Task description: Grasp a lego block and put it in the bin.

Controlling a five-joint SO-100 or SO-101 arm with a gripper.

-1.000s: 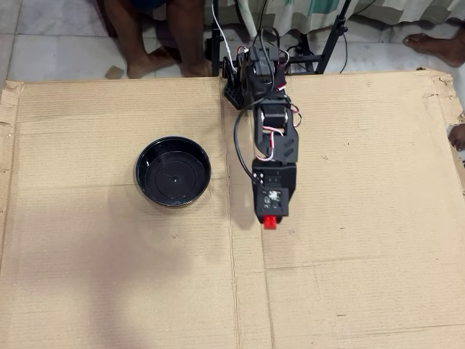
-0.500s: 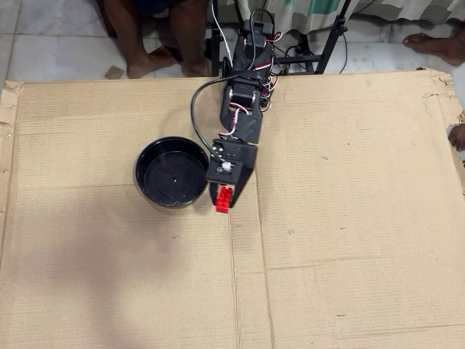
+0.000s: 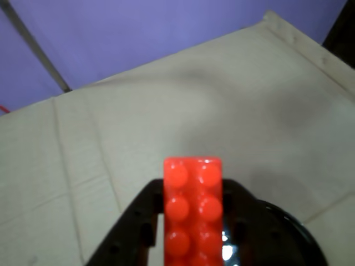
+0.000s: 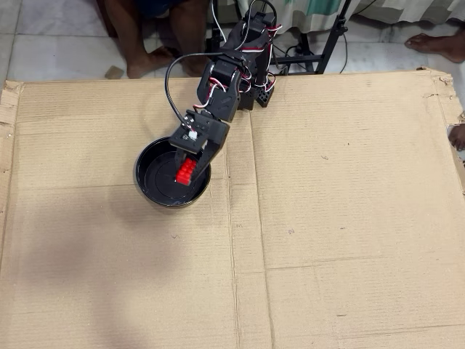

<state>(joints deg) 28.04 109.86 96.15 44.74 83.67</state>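
- My hand (image 4: 187,171) is clamped on the red brick (image 4: 186,170), one finger on each long side; wrist view shows the brick (image 3: 192,213) studs up between my fingers (image 3: 138,221).
- In the overhead view the brick hangs over the right half of the black bowl (image 4: 152,169).
- Bowl sits on the cardboard sheet (image 4: 327,218); its rim (image 3: 288,227) shows lower right in the wrist view.
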